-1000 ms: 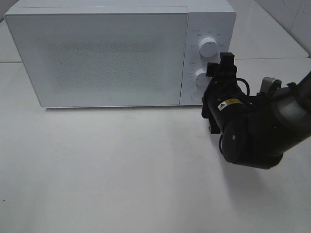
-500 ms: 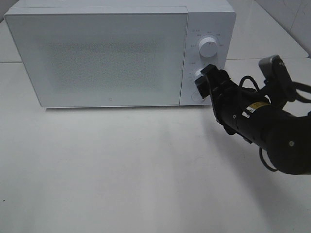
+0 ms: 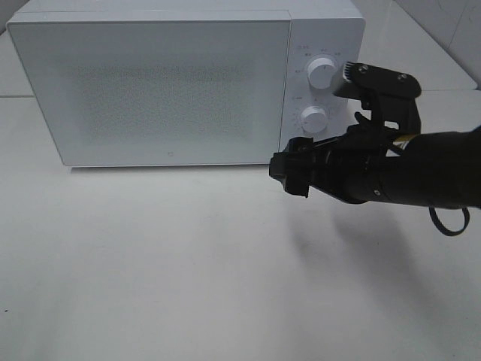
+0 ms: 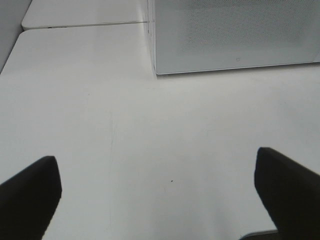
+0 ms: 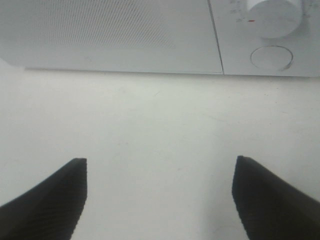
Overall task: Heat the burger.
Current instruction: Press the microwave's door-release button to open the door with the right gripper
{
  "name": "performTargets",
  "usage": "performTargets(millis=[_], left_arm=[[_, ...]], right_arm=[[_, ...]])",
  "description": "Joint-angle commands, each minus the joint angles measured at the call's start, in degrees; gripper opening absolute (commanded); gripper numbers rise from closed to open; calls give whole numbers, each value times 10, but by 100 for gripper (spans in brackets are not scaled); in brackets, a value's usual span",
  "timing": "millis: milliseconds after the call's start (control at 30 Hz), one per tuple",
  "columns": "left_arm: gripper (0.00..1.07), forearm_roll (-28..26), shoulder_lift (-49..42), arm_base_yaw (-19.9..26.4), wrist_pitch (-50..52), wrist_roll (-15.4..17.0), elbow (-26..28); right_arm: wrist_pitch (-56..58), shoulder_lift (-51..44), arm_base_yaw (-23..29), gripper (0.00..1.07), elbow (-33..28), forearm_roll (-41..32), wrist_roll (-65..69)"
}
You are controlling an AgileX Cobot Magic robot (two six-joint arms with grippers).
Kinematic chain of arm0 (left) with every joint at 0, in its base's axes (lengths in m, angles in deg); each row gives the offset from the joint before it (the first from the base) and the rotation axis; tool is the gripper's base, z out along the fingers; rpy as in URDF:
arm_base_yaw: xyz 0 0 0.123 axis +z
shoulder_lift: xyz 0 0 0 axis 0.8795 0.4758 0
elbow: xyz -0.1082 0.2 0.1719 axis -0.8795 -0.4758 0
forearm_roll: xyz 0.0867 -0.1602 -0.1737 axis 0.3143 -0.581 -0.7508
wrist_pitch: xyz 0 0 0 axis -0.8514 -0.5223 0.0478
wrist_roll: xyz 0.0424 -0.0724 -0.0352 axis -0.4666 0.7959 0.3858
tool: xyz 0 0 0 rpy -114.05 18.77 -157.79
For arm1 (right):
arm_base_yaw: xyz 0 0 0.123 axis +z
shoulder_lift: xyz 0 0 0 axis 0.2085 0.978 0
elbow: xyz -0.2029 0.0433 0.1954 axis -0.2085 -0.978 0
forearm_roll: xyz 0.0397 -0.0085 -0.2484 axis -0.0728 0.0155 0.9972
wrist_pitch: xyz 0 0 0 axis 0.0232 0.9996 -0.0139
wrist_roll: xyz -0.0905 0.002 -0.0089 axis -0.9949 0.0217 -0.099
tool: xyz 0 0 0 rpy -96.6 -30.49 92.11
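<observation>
While the burger is nowhere in view, perhaps behind the closed microwave door (image 3: 150, 86), the right gripper (image 3: 290, 171), jaws spread and empty, hangs nearest the door's right edge, the left gripper (image 4: 159, 200) equally spread farther off.

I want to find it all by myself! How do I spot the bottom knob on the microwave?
Look at the big white microwave at the back of the table. On the panel right of its door, two round white knobs sit one above the other. The lower knob is yours: unlike the upper knob, it has a flat round button right beneath it.
</observation>
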Motion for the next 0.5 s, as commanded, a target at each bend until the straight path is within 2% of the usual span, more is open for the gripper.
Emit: performTargets(millis=[33,67,100,167,200,233,300,333,400,500], left_arm=[[100,0,-15,2,6,4,-2],[100,0,-15,2,6,4,-2],[100,0,-15,2,6,4,-2],[100,0,-15,2,6,4,-2],[100,0,-15,2,6,4,-2],[100,0,-15,2,6,4,-2],[100,0,-15,2,6,4,-2],[100,0,-15,2,6,4,-2],[100,0,-15,2,6,4,-2],[100,0,-15,2,6,4,-2]], right_arm=[[135,-14,-33,76,49,46,-50],[135,-14,-33,76,49,46,-50],[206,-14,-44,76,73,91,-44],[242,-14,-50,76,87,113,-38],[303,-14,-58,76,113,154,-21],[303,-14,-58,76,113,154,-21],[395,-14,-65,76,150,211,14],[395,-14,-65,76,150,211,14],[478,-14,-65,76,178,244,38],[541,-14,-65,76,197,250,38]])
